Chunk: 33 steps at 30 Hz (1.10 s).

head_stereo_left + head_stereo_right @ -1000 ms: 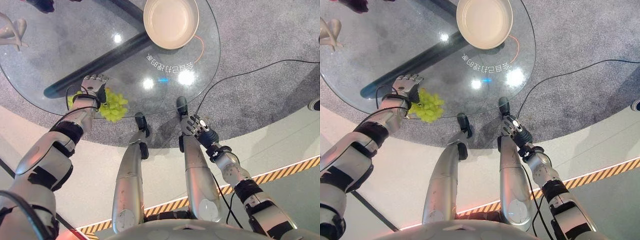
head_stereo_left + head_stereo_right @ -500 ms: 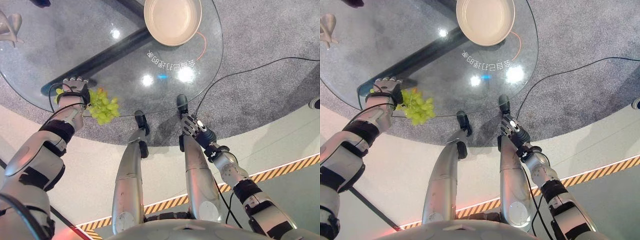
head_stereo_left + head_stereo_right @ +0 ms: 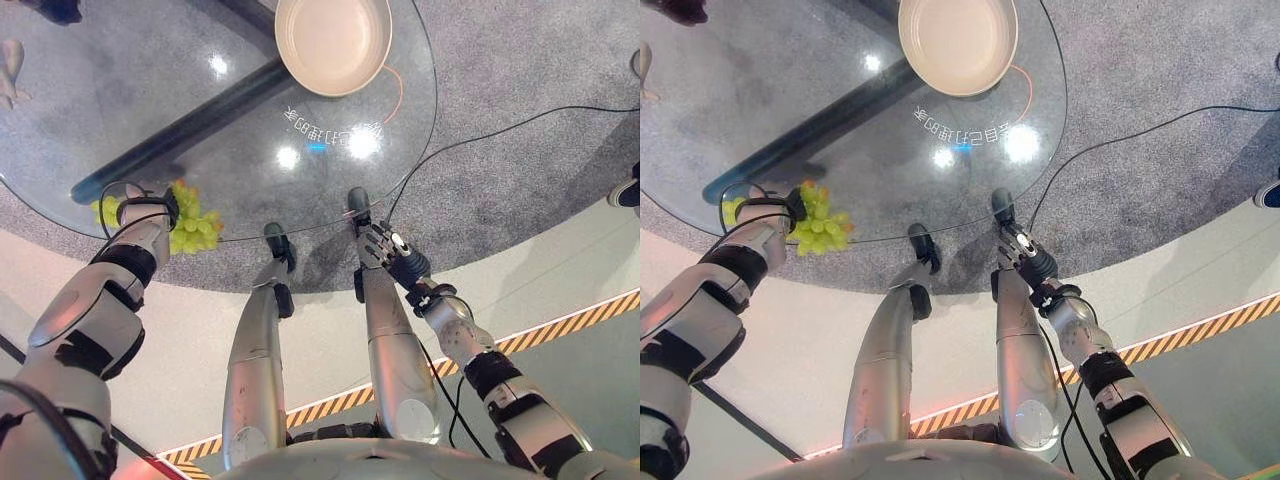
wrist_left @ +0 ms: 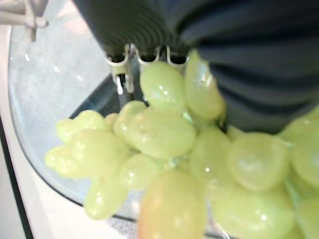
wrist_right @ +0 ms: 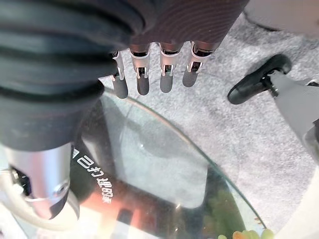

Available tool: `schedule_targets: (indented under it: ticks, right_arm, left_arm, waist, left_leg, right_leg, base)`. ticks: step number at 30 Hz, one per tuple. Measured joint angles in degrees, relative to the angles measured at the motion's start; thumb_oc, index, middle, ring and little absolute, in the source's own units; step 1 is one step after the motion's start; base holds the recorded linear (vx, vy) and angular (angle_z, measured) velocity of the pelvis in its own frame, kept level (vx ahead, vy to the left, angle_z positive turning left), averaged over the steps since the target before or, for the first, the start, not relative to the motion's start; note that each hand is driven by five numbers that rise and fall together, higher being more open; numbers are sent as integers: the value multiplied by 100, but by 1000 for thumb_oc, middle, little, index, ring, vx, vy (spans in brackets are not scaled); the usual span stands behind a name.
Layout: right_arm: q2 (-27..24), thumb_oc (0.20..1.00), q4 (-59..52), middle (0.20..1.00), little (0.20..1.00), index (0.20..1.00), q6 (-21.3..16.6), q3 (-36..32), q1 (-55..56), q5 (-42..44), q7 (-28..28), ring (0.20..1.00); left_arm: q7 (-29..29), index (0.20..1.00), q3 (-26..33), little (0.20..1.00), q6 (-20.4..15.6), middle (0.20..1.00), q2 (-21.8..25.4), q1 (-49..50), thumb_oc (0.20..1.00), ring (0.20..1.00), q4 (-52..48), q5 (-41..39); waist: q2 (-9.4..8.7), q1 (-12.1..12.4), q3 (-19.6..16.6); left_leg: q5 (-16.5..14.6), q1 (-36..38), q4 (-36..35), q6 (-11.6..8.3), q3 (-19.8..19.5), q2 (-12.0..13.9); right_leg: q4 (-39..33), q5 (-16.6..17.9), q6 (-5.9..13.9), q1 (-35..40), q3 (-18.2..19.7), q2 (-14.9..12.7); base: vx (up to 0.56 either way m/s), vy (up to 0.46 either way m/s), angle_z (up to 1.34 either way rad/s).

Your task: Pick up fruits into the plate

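Observation:
A bunch of green grapes [image 3: 196, 228] sits at the near left rim of the round glass table [image 3: 424, 120]. My left hand [image 3: 146, 208] is on top of the bunch, fingers curled over it. In the left wrist view the grapes [image 4: 159, 134] crowd against the palm, with the fingers [image 4: 122, 69] just behind them. The empty cream plate [image 3: 333, 45] stands at the table's far side, well away from the grapes. My right hand [image 3: 391, 250] hangs open off the table's near edge, holding nothing, and its straight fingers [image 5: 150, 74] show above the carpet.
A dark bar [image 3: 180, 125] of the table's base runs under the glass from the left toward the plate. A pale object [image 3: 9, 75] lies at the far left of the table. A person's shoe [image 3: 624, 190] stands on the carpet at the right.
My left hand has slid left and toward the near rim, and the grapes have come along with it. The right hand has stayed where it was.

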Motion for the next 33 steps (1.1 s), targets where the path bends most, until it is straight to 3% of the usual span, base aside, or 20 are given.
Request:
schedule_targets:
  ticks: [12, 18, 25, 33]
  right_arm:
    - [0, 1000, 224, 1000, 1000, 1000, 0, 152, -43, 3, 11, 1000]
    - [17, 1000, 248, 1000, 1000, 1000, 2, 161, -130, -3, 19, 1000]
    - [24, 1000, 258, 1000, 1000, 1000, 16, 148, -142, -7, 41, 1000]
    - [20, 1000, 245, 1000, 1000, 1000, 55, 99, 203, -35, 45, 1000]
  left_arm:
    - [519, 200, 7, 200, -143, 200, -147, -1, 200, 200, 410, -486]
    - [984, 200, 390, 200, -453, 200, -179, 216, 200, 200, 538, -1385]
    - [1388, 200, 934, 200, -1343, 200, -449, 987, 200, 200, 214, -2104]
    - [1637, 200, 1555, 200, -1601, 200, -427, 1501, 200, 200, -567, -2259]
  waist:
    - [-13, -4, -10]
    - [-77, 16, -28]
    - [-224, 154, -37]
    - [-258, 335, -5]
  left_leg:
    - [-48, -5, 84, -28, 25, 2]
    - [-82, 155, 164, 14, 8, 21]
    - [-120, 836, 54, -47, 8, 19]
    - [13, 1898, -483, -84, -49, -17]
  right_leg:
    - [-30, 0, 1, 34, 57, 6]
    - [-3, 16, 21, 227, 46, 22]
    - [-147, -10, 10, 922, 26, 5]
    - [-484, 16, -13, 1910, -71, -36]
  base:
    - [0, 0, 0]
    - [0, 0, 0]
    - [23, 7, 0]
    - [35, -7, 3]
